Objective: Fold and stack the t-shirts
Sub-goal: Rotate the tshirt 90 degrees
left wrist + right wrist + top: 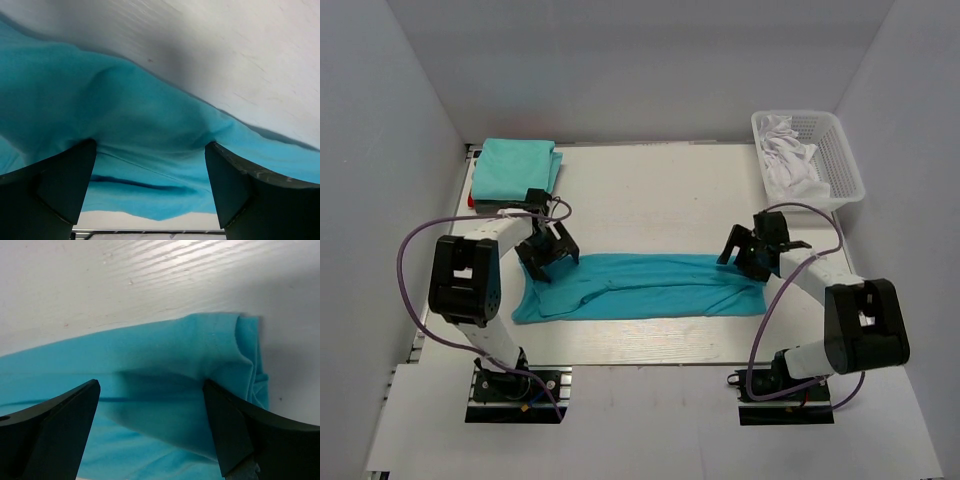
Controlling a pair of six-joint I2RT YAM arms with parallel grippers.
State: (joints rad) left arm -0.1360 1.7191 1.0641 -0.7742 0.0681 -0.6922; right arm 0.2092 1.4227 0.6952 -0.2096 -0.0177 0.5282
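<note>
Left gripper point(150, 145), right gripper point(150, 382) wide, over t-shirt point(650, 286)

A white table point(650, 190) with a faint wood grain fills the middle of the scene. Plain pale grey walls box it in: a far wall point(640, 70), a left wall point(370, 200) and a right wall point(910, 130). The light is soft and even, casting dim shadows.

We can't count the tees in the folded mint stack point(516, 168). From above, the left claw point(548, 266) and right claw point(741, 258) cover both ends of the turquoise tee point(640, 285); the wrist views crop it.
</note>
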